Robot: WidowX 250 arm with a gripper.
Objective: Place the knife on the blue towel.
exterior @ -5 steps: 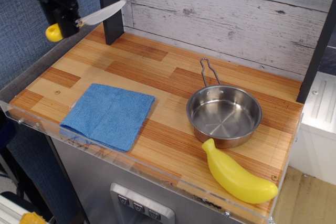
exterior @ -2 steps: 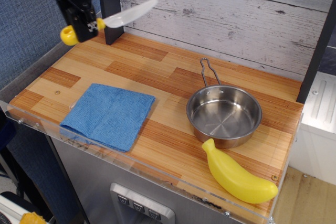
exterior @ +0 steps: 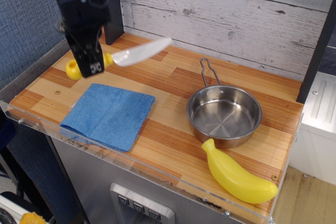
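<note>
Gripper point(exterior: 93, 62) at far left, black, pointing down, clamped on the knife point(exterior: 123, 57) at the handle; held clear of the wood, not resting on anything as far as can be judged

Progress: pickup done, carry under way; release onto cloth not yet done. Left to do, by estimate: shift toward the near edge, lower, let go

Blue towel point(exterior: 108, 114) just below and slightly right of the gripper in the view, lying flat on the wooden tabletop point(exterior: 173, 85), nothing on it; far edge of cloth near the fingertips, height gap impossible to read from this single view

Knife appearance: chubby yellow handle sticking out left of the gripper, rounded butt; pale grey-white blade running out to the right and tilted slightly upward, tip rounded, whole blade visible, roughly level

Further right of the gripper: steel pan point(exterior: 224, 115) with wire handle pointing to the back wall, well apart from the cloth; yellow banana point(exterior: 239, 176) just in front of the pan, touching or nearly touching its rim, not involved in the task
</note>
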